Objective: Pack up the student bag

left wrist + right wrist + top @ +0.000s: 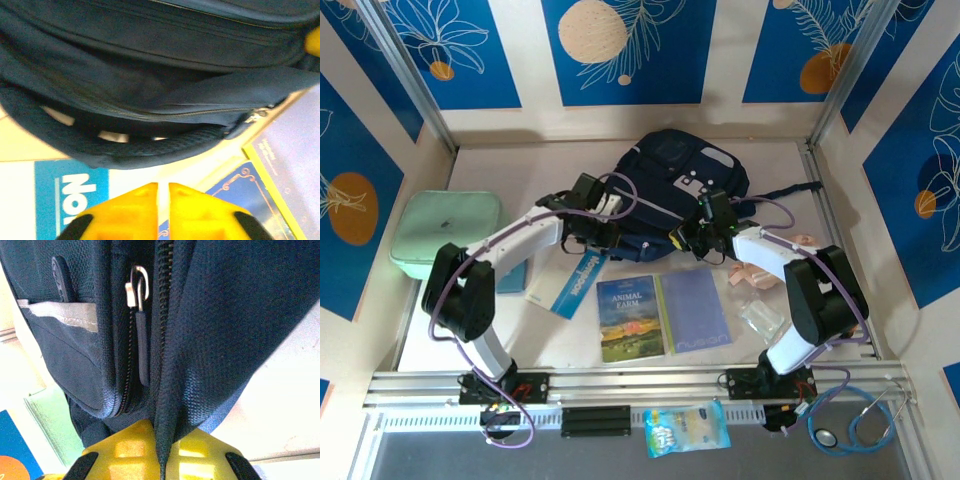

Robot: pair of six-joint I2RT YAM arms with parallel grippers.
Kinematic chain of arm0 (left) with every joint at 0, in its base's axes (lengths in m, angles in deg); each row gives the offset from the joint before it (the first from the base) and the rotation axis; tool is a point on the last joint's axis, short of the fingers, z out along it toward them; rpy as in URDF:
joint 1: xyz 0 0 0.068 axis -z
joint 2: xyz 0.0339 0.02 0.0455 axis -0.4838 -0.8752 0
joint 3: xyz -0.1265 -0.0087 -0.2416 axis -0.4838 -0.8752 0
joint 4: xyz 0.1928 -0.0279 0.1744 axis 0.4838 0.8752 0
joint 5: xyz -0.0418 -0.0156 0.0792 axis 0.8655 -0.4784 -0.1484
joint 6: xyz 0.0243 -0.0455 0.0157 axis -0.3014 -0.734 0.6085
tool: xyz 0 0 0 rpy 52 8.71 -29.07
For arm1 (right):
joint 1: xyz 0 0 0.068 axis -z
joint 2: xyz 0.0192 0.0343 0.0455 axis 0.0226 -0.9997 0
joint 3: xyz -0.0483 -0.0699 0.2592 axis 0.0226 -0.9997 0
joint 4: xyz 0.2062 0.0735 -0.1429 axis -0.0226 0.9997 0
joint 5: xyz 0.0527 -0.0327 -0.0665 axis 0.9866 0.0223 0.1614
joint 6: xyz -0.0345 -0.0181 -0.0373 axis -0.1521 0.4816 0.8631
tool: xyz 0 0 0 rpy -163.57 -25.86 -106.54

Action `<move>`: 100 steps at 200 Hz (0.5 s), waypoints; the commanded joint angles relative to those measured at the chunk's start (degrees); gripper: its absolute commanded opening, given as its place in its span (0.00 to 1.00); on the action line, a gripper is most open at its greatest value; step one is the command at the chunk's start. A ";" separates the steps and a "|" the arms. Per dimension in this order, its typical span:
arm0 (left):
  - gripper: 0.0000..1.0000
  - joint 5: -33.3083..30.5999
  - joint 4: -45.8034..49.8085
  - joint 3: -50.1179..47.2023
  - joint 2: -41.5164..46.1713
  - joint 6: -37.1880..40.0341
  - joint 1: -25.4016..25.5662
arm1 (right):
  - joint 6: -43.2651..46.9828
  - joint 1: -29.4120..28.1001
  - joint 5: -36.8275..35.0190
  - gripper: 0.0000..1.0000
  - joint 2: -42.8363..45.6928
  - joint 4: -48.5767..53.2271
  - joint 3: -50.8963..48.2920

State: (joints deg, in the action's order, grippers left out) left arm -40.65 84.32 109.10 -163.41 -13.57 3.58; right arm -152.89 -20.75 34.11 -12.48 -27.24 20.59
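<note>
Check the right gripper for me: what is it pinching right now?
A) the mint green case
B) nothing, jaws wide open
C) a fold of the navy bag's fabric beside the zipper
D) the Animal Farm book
C: in the right wrist view the right gripper is shut on a fold of the student bag beside its zipper.
</note>
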 commanded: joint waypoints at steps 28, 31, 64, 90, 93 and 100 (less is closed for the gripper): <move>0.32 1.82 -9.90 -2.51 -0.28 -5.10 5.81 | 1.33 -0.38 -0.01 0.04 0.98 -0.50 2.21; 0.32 1.44 -10.02 -2.43 -0.54 -5.35 6.09 | 1.46 -0.37 -0.01 0.04 0.98 -0.45 2.20; 0.33 -1.23 -10.07 -0.37 -3.88 -6.39 7.95 | 1.56 -0.38 0.17 0.04 0.98 -0.38 2.51; 0.33 -3.26 -7.30 3.24 -7.78 -5.06 9.38 | 1.46 -0.37 0.26 0.04 0.98 -0.52 2.50; 0.33 -3.70 -6.81 3.78 -8.19 -4.97 9.61 | 1.40 -0.37 0.30 0.04 1.04 -0.58 2.54; 0.33 -5.17 -5.59 4.86 -9.25 -4.67 9.97 | 1.34 -0.42 0.40 0.04 0.98 -0.66 2.43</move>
State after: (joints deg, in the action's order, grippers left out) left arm -41.70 75.93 109.89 -169.45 -18.80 12.28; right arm -152.72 -20.81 34.18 -12.48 -27.22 20.63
